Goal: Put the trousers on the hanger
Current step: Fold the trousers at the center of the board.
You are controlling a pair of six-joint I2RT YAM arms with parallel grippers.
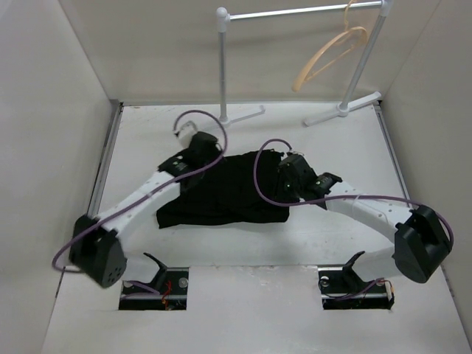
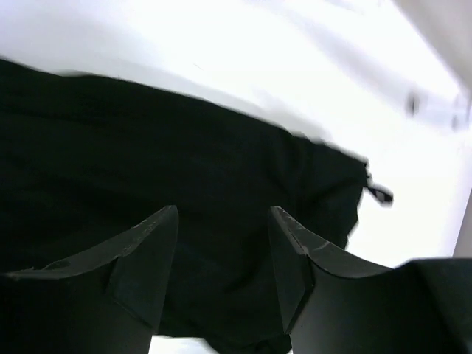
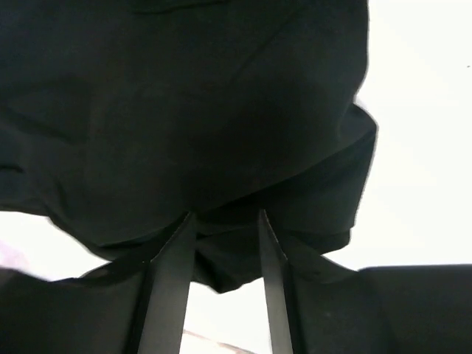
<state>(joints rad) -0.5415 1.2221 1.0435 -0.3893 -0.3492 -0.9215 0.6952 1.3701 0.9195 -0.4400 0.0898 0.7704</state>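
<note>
Midway up the table [image 1: 332, 236], your left gripper [image 2: 223, 214] hangs parted over the trousers [image 1: 221, 188]. Your right gripper [image 3: 225, 215] straddles a fold at their right edge, and I cannot tell whether it pinches. Bite both sides evenly before lifting toward the hanger [image 1: 332, 53] on the far rail [image 1: 295, 12].

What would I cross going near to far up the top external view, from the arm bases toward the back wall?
trousers → rail's white feet → hanger

i can pass over the bare white table [image 1: 332, 236] at lower right; heaped black soft-fabric trousers [image 1: 221, 195] fill the centre, and a silver metal rail with white feet [image 1: 223, 66] bars the top.
</note>
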